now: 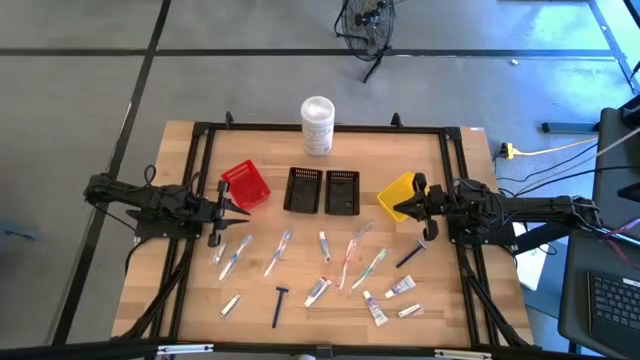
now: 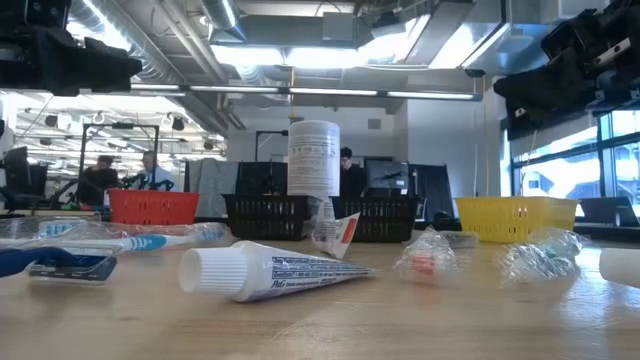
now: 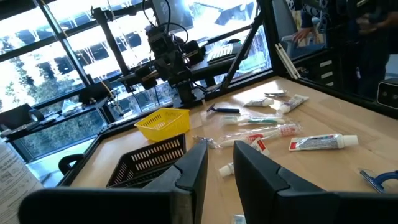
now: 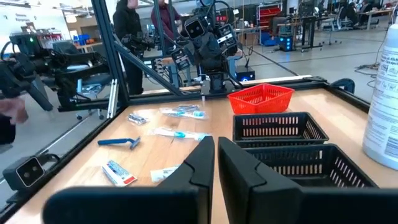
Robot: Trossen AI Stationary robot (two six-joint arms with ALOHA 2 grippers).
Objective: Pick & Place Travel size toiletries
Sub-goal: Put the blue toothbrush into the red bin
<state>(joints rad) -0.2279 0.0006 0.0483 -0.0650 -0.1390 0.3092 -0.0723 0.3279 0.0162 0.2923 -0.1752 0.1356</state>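
Behind the wooden tabletop [image 1: 200, 300] we see a workshop with glass walls and people at desks, with others close by our table. Across the far half stands a row of bins: red bin [image 1: 245, 186], two black bins [image 1: 304, 190] [image 1: 342, 192], yellow bin [image 1: 398, 195], with a white canister [image 1: 317, 125] behind them. They sit there, we judge, as sorting targets, with the near half left for the toiletries.

Those toiletries lie loose on the near half: wrapped toothbrushes [image 1: 352, 255], small white tubes [image 1: 403, 287], sachets [image 1: 231, 304], a blue razor [image 1: 279, 305] near the front edge and a second razor [image 1: 409, 254] close below the right arm.

Our left gripper [image 1: 235, 211] hangs just beside the red bin, its jaws a narrow gap apart and holding nothing. Our right gripper [image 1: 392, 207] hangs at the yellow bin's near edge, jaws closed and empty. Both look parked over their own sides (a sensible split, each arm nearest its own bin).

Nothing seems placed yet. Room is good: the middle strip between the grippers is free overhead, and items lie mostly apart, though the central toothbrushes overlap and may need care. The dark frame rails along both sides limit outward swings, and the items nearest the front edge could slide off if nudged.
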